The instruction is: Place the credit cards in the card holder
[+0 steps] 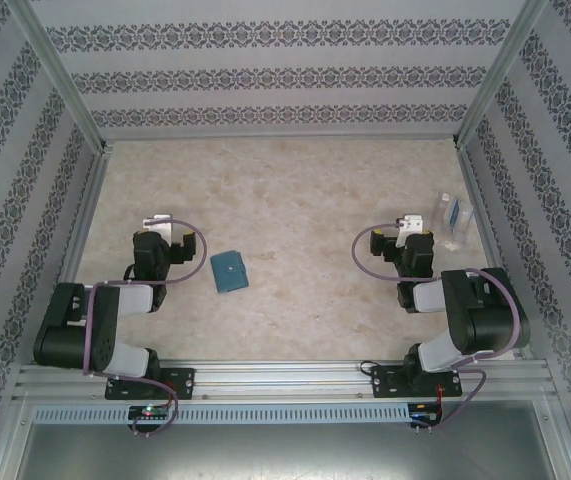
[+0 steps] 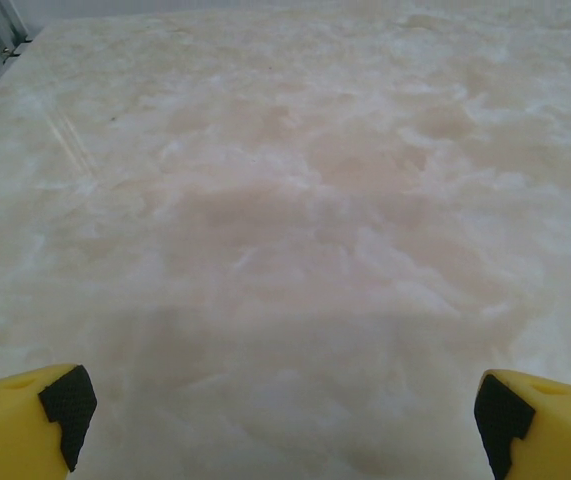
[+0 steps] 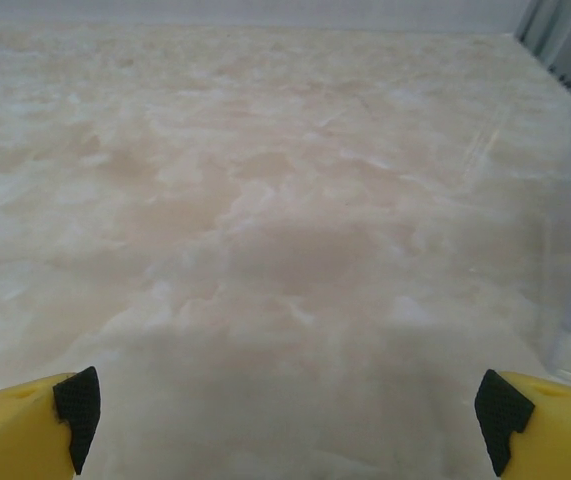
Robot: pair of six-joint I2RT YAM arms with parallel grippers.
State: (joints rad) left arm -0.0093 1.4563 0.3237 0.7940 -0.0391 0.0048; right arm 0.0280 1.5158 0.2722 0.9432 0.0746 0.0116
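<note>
Here, from the top camera, the teal card holder lies flat on the marbled surface. The left fingers sit to the left of the card holder and a little beyond it, apart from it; the right fingers are well to its right. Farther to the right of the card holder than those, a clear stand holds the credit cards, one showing blue. In the left wrist view, the two yellow, black-padded fingers are spread wide with surface between them, pinching nothing. In the right wrist view, the fingers are likewise spread wide and empty, with the clear stand's edge beside the right-hand one
</note>
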